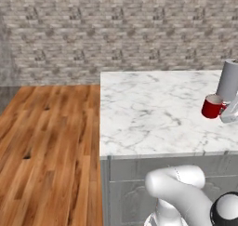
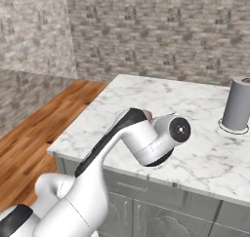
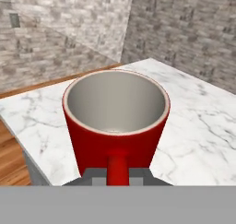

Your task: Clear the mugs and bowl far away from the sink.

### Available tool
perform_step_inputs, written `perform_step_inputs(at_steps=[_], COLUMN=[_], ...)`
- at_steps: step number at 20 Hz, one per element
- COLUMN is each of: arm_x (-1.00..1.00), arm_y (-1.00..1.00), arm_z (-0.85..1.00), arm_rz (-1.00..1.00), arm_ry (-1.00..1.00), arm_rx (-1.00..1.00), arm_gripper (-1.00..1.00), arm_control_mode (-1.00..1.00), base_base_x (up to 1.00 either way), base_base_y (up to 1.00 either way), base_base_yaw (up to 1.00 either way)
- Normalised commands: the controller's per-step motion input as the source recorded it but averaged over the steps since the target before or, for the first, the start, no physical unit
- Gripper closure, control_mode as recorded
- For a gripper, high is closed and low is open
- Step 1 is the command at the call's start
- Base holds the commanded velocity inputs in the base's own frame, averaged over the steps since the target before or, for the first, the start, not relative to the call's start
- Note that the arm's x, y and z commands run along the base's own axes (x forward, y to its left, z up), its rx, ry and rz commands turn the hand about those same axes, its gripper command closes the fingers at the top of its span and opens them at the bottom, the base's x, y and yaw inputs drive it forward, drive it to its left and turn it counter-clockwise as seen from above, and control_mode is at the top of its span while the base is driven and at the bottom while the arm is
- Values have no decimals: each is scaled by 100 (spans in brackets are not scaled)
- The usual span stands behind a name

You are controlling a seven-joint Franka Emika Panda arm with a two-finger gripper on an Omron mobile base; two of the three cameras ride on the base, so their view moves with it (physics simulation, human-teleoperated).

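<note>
Red mug held above marble counter (image 3: 203,126), handle between claw (image 3: 117,174) fingers.

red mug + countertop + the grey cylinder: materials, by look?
Red mug: likely glazed ceramic; glossy red outside, pale grey inside, thick rim. Countertop: white marble look with grey veins, smooth finish. Grey cylinder: uniform matte grey; paper, a paper towel roll.

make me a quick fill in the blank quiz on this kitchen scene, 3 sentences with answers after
1. The bright red handled mug has a pale grey inside that is ____ of any contents.
2. The white-veined marble counter ends beside a floor made of ____.
3. The tall grey paper towel roll stands ____ on the counter.

Missing words: empty; wood; upright
</note>
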Motion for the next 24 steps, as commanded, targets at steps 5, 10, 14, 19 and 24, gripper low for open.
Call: perform_step_inputs(at_steps=[5, 10, 14, 19, 24], arm_x=[47, 40, 34, 24, 3], arm_y=[0, 0, 0, 0, 0], arm_z=[-16, -28, -29, -43, -53], arm_rz=[0, 0, 0, 0, 0], arm_ry=[8, 10, 15, 14, 4], arm_rx=[-2, -4, -4, -1, 1], arm_gripper=[100, 100, 100, 100, 100], arm_control_mode=[-100, -100, -100, -100, -100], base_base_x=[0, 0, 0, 0, 0], base_base_y=[0, 0, 0, 0, 0], base_base_yaw=[0, 0, 0, 0, 0])
